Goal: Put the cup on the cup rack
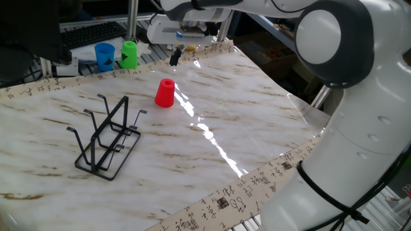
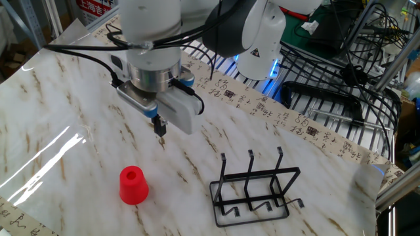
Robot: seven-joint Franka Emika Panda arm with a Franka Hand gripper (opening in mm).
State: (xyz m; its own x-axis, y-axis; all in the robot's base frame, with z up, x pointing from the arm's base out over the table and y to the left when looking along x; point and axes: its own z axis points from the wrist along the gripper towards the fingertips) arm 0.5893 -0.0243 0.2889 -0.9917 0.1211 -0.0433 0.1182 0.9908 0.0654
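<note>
The red cup stands upside down on the marble table, at mid-back in one fixed view and near the front left in the other fixed view. The black wire cup rack stands empty on the table, apart from the cup; it also shows in the other fixed view. My gripper hangs above the table behind the cup, apart from it, with its fingers together and nothing between them. In the other fixed view the gripper is up and to the right of the cup.
A blue cup and a green cup stand just beyond the table's back edge. A keyboard lies behind them. Wire shelving and cables crowd the far side. The arm's large white body fills the right.
</note>
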